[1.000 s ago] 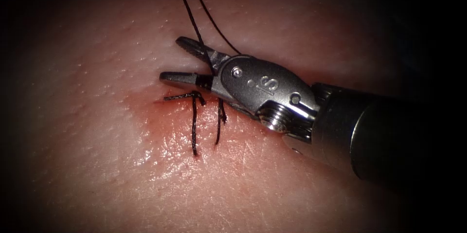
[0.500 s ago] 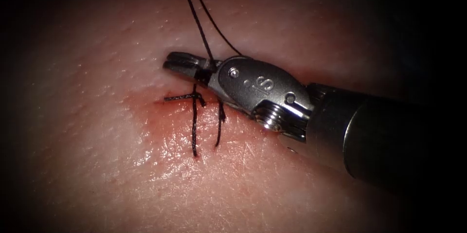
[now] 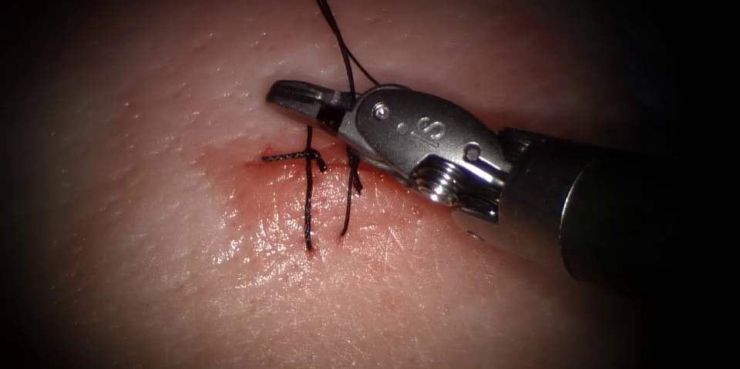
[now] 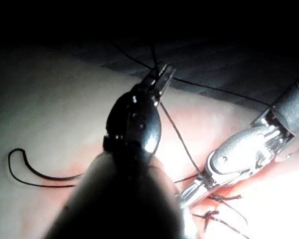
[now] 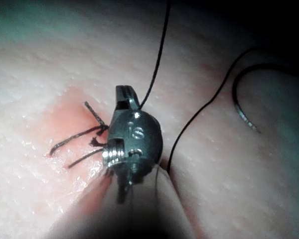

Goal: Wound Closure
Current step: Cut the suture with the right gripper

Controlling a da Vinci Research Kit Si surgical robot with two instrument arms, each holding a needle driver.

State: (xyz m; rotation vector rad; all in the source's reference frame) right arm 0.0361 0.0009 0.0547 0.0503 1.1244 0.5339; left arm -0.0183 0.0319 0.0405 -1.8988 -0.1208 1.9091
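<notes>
My right tool (image 3: 281,97) comes in from the right with its jaws shut on the thread (image 3: 331,26) just above the knot (image 3: 312,156) on the cut. From the jaws the thread runs up out of the picture. Two stitches (image 3: 308,207) cross the cut below the jaws, with short thread ends beside the knot. In the left wrist view my left tool (image 4: 162,73) is shut on the same thread (image 4: 179,139), which runs taut down toward the right tool. The curved needle (image 5: 237,97) lies free on the tissue (image 5: 229,189), held by neither tool.
Red fluid (image 3: 262,192) wets the tissue (image 3: 177,276) around the stitches. A slack length of thread (image 5: 199,117) trails over the tissue between the right tool's shaft and the needle. A thin dark loop (image 4: 20,172) lies on the tissue beyond the left tool.
The right tool's jaws stood open around the thread a second ago and have closed on it. The tool then shifted slightly right, and the thread above leans with it.
</notes>
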